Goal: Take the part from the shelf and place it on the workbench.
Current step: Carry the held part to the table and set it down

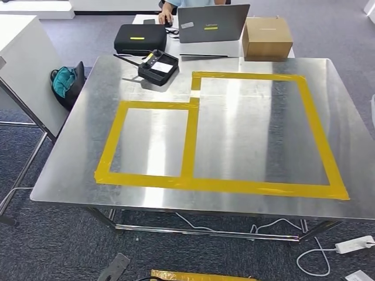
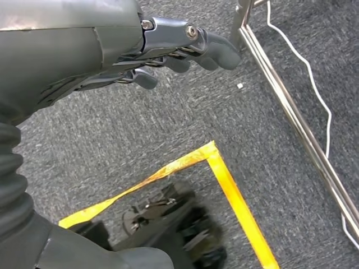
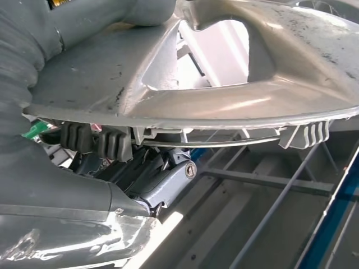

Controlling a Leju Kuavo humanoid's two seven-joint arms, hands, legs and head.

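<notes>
In the right wrist view my right hand (image 3: 127, 162) grips a large silver part (image 3: 237, 73), a flat curved piece with cut-out openings and grey plastic clips along its edge. The part hides most of the fingers. The workbench (image 1: 229, 134) is a shiny metal table ahead in the head view, marked with yellow tape rectangles (image 1: 190, 146), and nothing lies inside them. My left hand (image 2: 178, 50) hangs over grey carpet, its fingers stretched out and holding nothing.
At the bench's far edge sit a black device (image 1: 158, 66), a black case (image 1: 140, 38), a laptop (image 1: 212, 23) and a cardboard box (image 1: 266, 36); a person's hand (image 1: 167, 14) rests there. A teal bag (image 1: 66, 82) stands at the left. White cables (image 1: 318, 257) trail on the floor by the bench frame (image 2: 296, 123).
</notes>
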